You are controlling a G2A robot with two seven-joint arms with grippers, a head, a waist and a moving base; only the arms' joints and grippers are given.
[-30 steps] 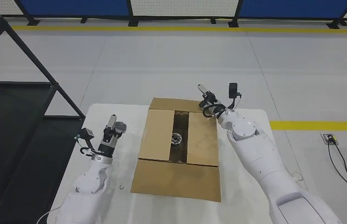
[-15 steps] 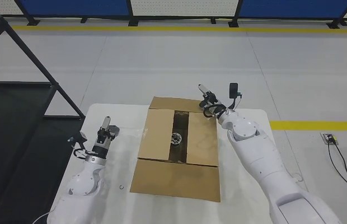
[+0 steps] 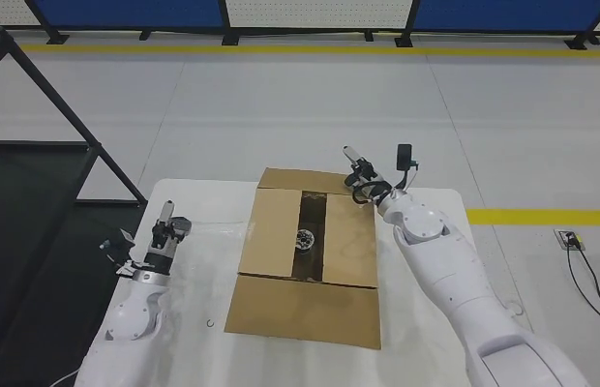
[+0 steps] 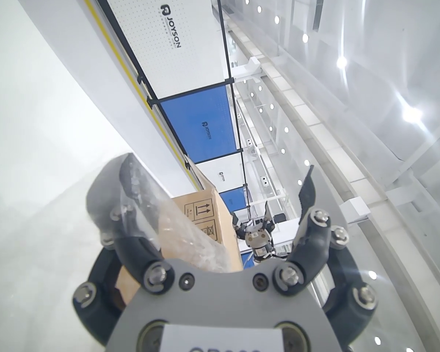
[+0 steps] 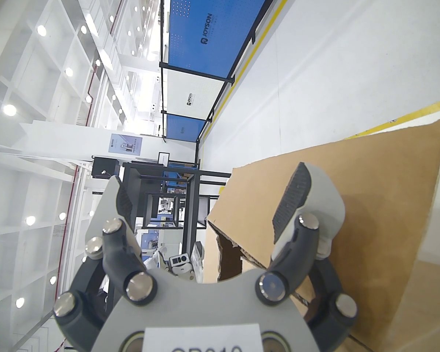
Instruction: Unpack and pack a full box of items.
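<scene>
The cardboard box [image 3: 308, 290] stands in the middle of the white table [image 3: 208, 198], its front and back flaps folded outward and its side flaps folded in. Through the gap between the flaps I see a small dark item [image 3: 306, 237] inside. My left gripper [image 3: 170, 221] is open near the table's left edge, well away from the box. In the left wrist view this gripper [image 4: 220, 188] points up toward the far wall, and crinkled clear plastic [image 4: 175, 221] lies against one finger. My right gripper [image 3: 375, 160] is open at the box's back right corner; in its own view the gripper [image 5: 208, 199] stands beside a flap [image 5: 381, 192].
A small ring-like object [image 3: 211, 323] lies on the table left of the box's front flap. A black metal frame [image 3: 48, 106] stands off the table's left side. Bare table surface lies between the left arm and the box.
My left arm has moved steadily to the left, away from the box. The right arm and the box have stayed put.
</scene>
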